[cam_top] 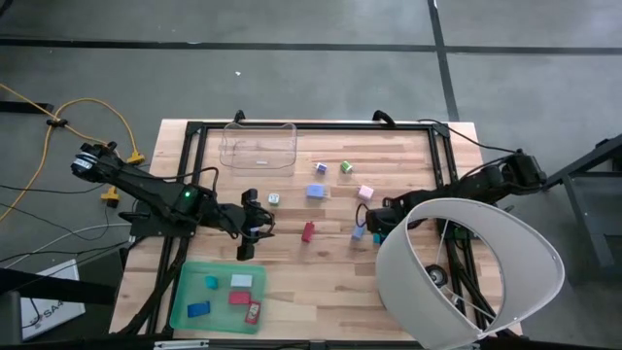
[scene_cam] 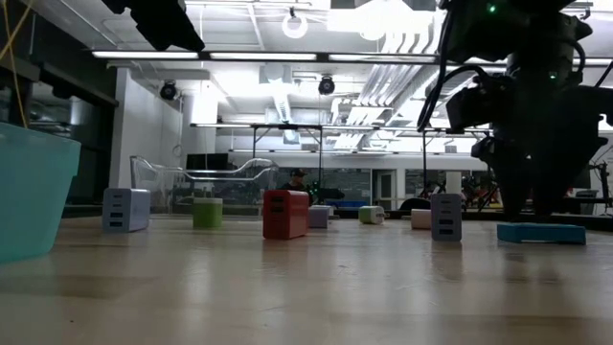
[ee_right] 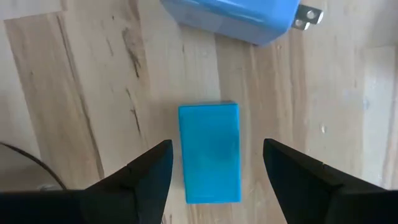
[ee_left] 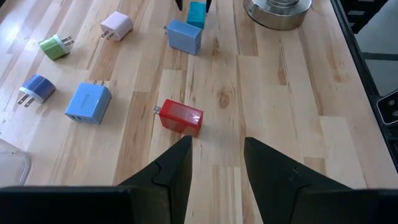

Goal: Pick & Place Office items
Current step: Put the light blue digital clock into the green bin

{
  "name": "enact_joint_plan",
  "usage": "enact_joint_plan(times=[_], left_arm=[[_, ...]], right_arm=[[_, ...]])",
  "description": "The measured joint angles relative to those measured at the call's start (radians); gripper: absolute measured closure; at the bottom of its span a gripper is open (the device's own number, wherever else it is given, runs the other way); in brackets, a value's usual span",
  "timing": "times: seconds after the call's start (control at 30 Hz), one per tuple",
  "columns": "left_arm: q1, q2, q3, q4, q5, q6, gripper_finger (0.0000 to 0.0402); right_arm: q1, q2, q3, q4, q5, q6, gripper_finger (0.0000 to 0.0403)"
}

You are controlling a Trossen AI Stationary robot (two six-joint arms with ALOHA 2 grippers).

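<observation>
High view, progress: the flat green tray [cam_top: 185,297] at the bench's front-left corner already carries five small pieces, in teal, light blue, red and dark blue, so I judge the sorting partly done.
High view, left to do: about eight pieces lie loose on the bench [cam_top: 321,282], among them the red block [cam_top: 308,231] near the middle; the clear bin [cam_top: 259,146] at the back edge looks empty.
High view, arms: the left tool [cam_top: 255,226] hangs just left of the red block, apart from it; the right tool [cam_top: 374,226] sits at the right-hand cluster, beside a white lamp shade [cam_top: 466,272].
Low view, layout: the red block [scene_cam: 285,214] stands upright mid-bench in a row of other chargers; a flat teal piece [scene_cam: 540,233] lies under the dark arm on that side.
Left wrist view, tool: the left tool [ee_left: 217,163] has its fingers parted and empty.
Left wrist view, target: the red block [ee_left: 181,117] lies just ahead of the tips, slightly to one side, not between them.
Right wrist view, tool: the right tool [ee_right: 217,165] is spread wide, gripping nothing.
Right wrist view, target: the teal piece [ee_right: 209,152] lies flat between the fingers, lengthwise, untouched; a light blue charger [ee_right: 233,18] sits just beyond it.
</observation>
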Motion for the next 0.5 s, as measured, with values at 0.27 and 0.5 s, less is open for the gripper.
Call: enact_joint_plan(times=[0.27,0.5], left_arm=[[0.0,0.0,0.0,0.0,0.0,-0.003,0.0261],[0.0,0.0,0.0,0.0,0.028,-0.003,0.0261]], right_arm=[[0.0,0.016,0.0,0.008,0.002,0.003,0.0165],[0.0,0.033,-0.046,0.07,-0.011,0.01,0.0165]])
